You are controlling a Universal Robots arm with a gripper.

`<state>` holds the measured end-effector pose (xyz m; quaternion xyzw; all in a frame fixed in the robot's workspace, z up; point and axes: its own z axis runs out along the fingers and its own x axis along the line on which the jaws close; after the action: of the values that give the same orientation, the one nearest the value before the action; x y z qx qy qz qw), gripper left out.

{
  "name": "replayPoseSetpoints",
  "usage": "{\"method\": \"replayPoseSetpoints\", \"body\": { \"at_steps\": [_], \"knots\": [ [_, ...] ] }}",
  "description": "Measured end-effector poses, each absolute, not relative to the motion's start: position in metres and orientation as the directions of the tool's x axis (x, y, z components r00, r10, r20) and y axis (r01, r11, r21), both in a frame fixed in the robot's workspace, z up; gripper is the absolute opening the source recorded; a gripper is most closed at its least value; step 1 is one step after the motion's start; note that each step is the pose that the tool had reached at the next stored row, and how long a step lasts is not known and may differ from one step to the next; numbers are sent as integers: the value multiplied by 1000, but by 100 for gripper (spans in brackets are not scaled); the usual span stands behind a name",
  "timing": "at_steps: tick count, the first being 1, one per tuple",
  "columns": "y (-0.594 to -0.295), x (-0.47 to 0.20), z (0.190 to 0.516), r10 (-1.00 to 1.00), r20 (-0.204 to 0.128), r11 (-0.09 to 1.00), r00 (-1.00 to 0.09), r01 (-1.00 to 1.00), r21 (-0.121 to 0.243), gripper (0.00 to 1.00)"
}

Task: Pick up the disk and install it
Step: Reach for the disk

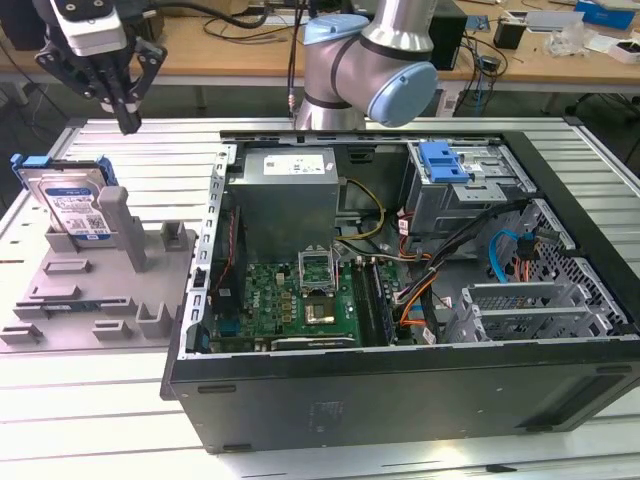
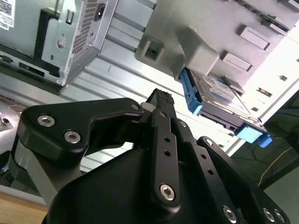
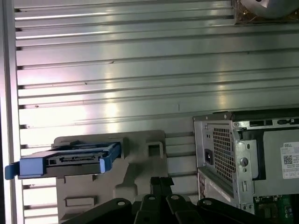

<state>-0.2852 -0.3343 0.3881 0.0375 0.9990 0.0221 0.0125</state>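
The disk [image 1: 72, 205], a silver hard drive with a white-and-blue label in a blue bracket, stands on edge in a grey holder [image 1: 110, 290] at the exterior view's left. Both wrist views show it too: the first edge-on, the second at a slant. My gripper [image 1: 128, 118] hangs above the disk and a little toward the exterior view's right, apart from it. Its black fingers [image 2: 161, 100] are shut together with nothing between them. The fingertips [image 3: 161, 182] show above the grey holder [image 3: 140, 154].
An open black computer case [image 1: 400, 400] lies to the exterior view's right of the holder. Inside are a grey power-supply box [image 1: 290, 190], a green motherboard [image 1: 300, 300], cables, and a metal drive cage with a blue latch [image 1: 445, 160]. Everything rests on a ribbed aluminium table [image 1: 90, 400].
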Motion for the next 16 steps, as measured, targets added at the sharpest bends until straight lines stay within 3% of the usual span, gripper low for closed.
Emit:
{"method": "replayPoseSetpoints", "body": {
  "at_steps": [16],
  "knots": [
    [-320, -334, 386, 75, -23, 996, -997, 74, 45, 11]
  ]
}}
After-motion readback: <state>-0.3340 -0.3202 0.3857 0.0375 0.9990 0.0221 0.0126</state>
